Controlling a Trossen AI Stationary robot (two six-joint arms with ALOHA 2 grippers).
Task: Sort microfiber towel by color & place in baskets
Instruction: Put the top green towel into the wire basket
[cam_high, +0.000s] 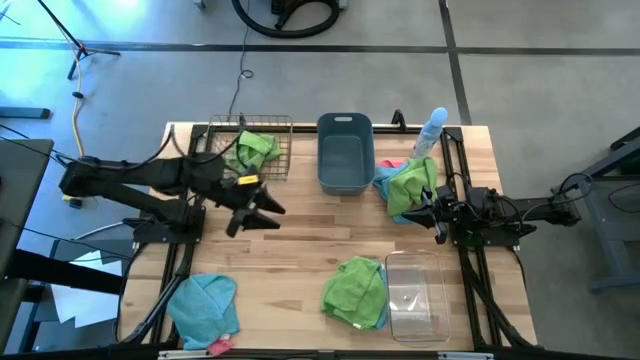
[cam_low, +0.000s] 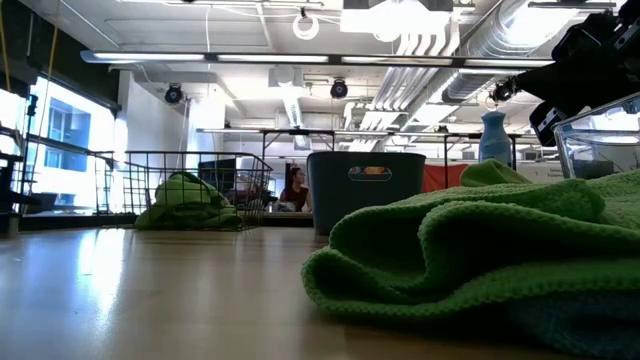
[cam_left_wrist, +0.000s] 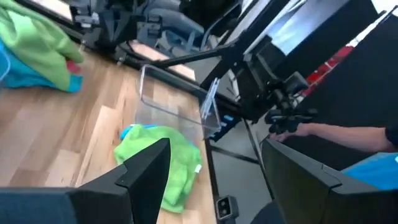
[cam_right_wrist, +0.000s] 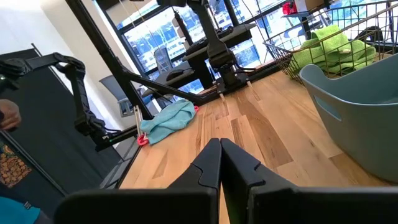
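Observation:
A green towel (cam_high: 256, 150) lies inside the copper wire basket (cam_high: 222, 140) at the table's far left. The grey-blue tub (cam_high: 345, 152) stands beside it, and the clear bin (cam_high: 415, 292) sits near the front right. Another green towel (cam_high: 357, 290) lies on a blue one against the clear bin. A light blue towel (cam_high: 205, 308) with a bit of pink lies at the near left. A green, blue and pink pile (cam_high: 408, 185) lies at the far right. My left gripper (cam_high: 272, 217) hovers open over the table's middle left, nothing between its fingers (cam_left_wrist: 146, 168). My right gripper (cam_high: 415, 210) stays shut beside the pile.
A pale blue spray bottle (cam_high: 431, 130) stands at the far right, behind the pile. Bare wood (cam_high: 310, 240) lies in the table's middle. A person (cam_low: 295, 190) sits far off in the room behind the table, and a hand (cam_left_wrist: 323, 130) shows beyond the near edge.

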